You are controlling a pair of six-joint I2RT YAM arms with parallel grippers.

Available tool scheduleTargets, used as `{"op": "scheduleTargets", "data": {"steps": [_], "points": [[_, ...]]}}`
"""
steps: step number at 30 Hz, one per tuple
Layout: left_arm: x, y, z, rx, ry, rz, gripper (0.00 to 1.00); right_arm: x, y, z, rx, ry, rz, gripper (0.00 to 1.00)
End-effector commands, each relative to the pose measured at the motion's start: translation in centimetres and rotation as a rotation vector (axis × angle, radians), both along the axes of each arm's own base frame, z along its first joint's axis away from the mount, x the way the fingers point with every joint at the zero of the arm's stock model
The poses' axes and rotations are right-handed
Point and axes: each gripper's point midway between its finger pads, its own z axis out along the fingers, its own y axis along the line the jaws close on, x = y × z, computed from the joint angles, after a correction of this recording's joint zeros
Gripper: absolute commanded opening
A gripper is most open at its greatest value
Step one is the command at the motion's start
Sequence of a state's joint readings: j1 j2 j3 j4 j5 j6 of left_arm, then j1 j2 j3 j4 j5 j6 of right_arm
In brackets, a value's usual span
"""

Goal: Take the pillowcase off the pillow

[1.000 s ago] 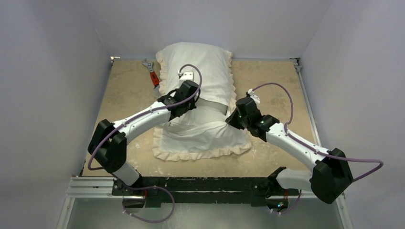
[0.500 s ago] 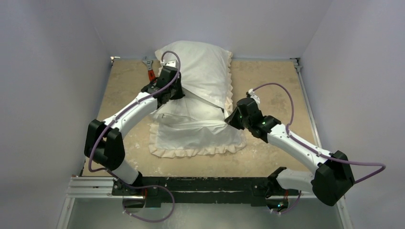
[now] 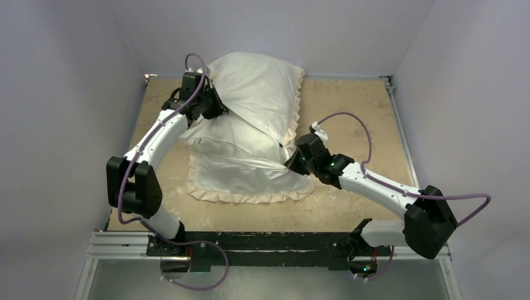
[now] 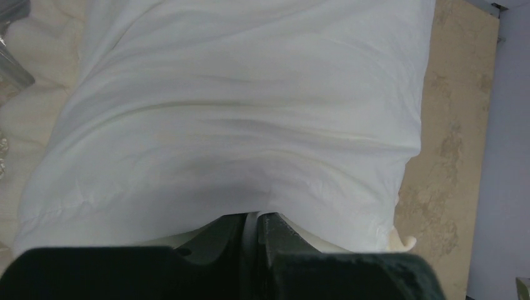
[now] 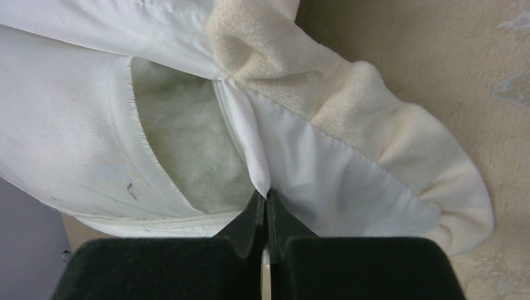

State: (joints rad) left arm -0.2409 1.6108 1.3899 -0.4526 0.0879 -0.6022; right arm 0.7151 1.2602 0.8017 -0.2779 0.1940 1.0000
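Pinching the opening edge of the pillowcase (image 3: 250, 178) at the centre in my right gripper (image 5: 267, 196), I should anchor it low while my left gripper (image 4: 256, 217), clamped on the pillowcase's upper opening edge at the left, pulls steadily outward

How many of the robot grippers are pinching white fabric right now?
2. The left gripper is shut on the white pillowcase's upper opening edge at the left; the right gripper pinches the frilled white pillowcase at its opening edge, mid-right.
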Motion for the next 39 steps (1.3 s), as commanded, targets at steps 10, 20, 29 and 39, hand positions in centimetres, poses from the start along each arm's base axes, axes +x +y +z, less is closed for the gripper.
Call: {"op": "scheduleTargets", "data": {"steps": [10, 20, 29, 39], "points": [[3.8, 2.9, 5.6, -0.047, -0.189, 0.062, 0.24, -2.6, 1.8, -1.0, -0.019, 0.034, 0.108, 0.0], [-6.7, -4.0, 5.8, 0.162, -0.248, -0.062, 0.64, -2.1, 3.0, 0.1, 0.049, -0.018, 0.138, 0.0], [-13.8, -12.4, 3.5, 0.278, -0.225, -0.265, 0.7, -2.4, 3.1, -0.4, 0.06, -0.014, 0.143, 0.0], [-14.4, -13.5, -6.7, 0.496, -0.054, -0.26, 0.78, -2.6, 2.7, -0.1, 0.074, -0.022, 0.126, 0.0]]}}
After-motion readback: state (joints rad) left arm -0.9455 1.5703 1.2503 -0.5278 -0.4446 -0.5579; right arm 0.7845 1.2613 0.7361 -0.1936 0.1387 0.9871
